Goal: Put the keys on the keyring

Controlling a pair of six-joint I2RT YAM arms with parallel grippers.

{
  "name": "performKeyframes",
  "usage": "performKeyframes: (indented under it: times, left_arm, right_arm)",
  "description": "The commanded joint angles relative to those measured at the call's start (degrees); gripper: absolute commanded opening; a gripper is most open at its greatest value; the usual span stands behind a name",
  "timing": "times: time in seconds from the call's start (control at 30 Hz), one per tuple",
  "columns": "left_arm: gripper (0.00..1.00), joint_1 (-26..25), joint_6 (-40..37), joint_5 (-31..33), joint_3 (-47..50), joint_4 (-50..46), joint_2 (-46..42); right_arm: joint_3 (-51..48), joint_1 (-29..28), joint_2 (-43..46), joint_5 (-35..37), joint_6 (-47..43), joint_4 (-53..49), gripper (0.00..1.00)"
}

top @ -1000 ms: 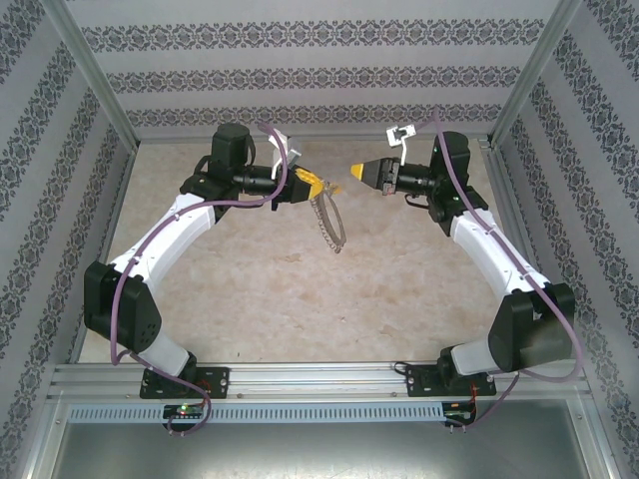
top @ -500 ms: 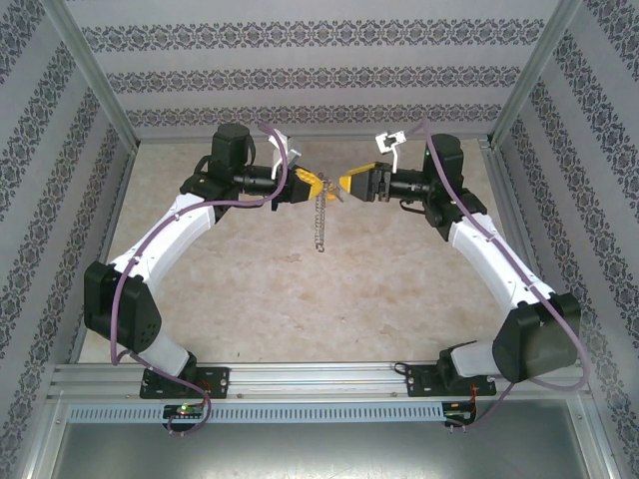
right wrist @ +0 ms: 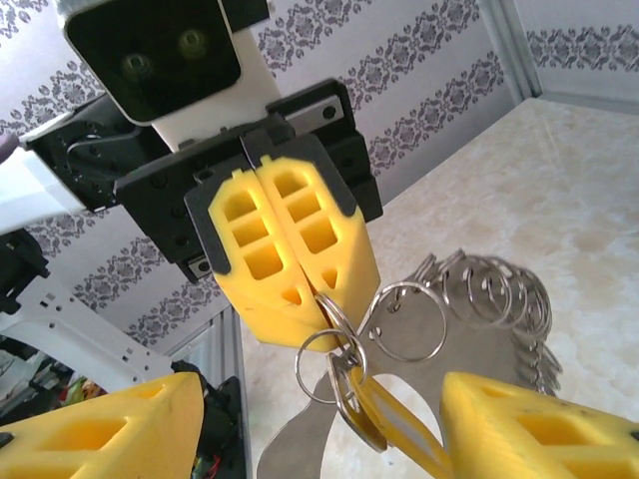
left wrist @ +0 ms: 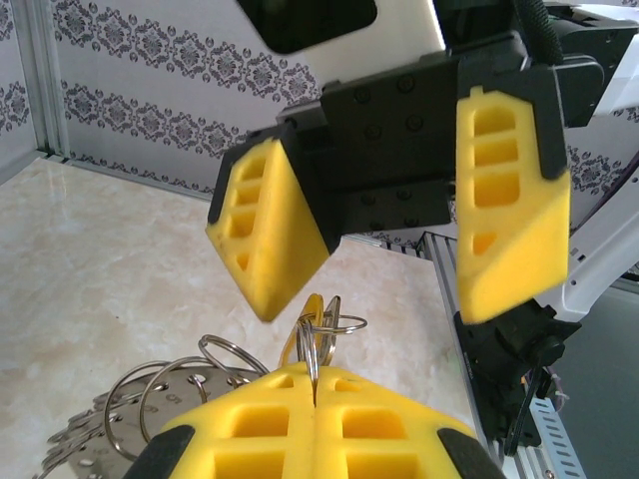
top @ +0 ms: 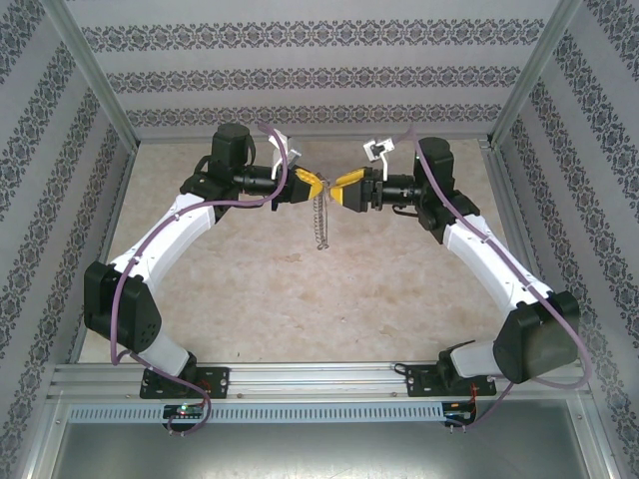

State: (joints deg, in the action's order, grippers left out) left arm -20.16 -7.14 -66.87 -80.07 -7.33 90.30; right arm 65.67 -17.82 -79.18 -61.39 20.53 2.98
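Observation:
High over the table's back, my left gripper is shut on a small split ring of the keyring. The keyring hangs below it as a grey metal band fringed with silver rings. A key with a yellowish head dangles from the small rings just under the left fingertips; its yellow edge shows behind the rings. My right gripper faces the left one tip to tip, open, its fingers standing either side of the key and rings without touching them.
Patterned walls and metal frame posts enclose the beige table. Both arms arch up from the near rail, and purple cables loop along them.
The right gripper opened and moved left until its tips flank the left gripper's tips. The keyring, tilted a second ago, now hangs straight down.

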Motion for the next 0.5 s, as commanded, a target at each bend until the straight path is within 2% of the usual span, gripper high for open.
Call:
performKeyframes:
  times: [0.0,0.07,0.2,0.27,0.43,0.47]
  left_arm:
    - [0.00,0.20,-1.30,-1.15,-1.62,-0.40,-1.14]
    - [0.00,0.14,-1.30,-1.12,-1.71,-0.39,-1.16]
    - [0.00,0.20,-1.37,-1.04,-1.75,-0.47,-1.17]
    - [0.00,0.15,-1.39,-1.14,-1.67,-0.53,-1.18]
    - [0.00,0.14,-0.87,-1.02,-1.10,0.67,-1.25]
    - [0.00,0.16,-0.70,-0.98,-0.98,0.97,-1.27]
  right_arm:
    - [-1.57,-0.42,-1.45,-1.30,-2.24,0.53,0.61]
    - [-1.63,-0.20,-1.90,-1.03,-2.17,0.53,0.55]
    - [-2.03,0.37,-2.18,-0.49,-1.85,0.87,0.32]
    - [-2.08,0.67,-2.30,-0.49,-1.65,0.95,0.25]
    - [-2.04,0.84,-2.60,-0.82,-2.53,-0.10,0.00]
    - [-1.95,0.76,-2.76,-0.81,-3.02,-0.77,0.00]
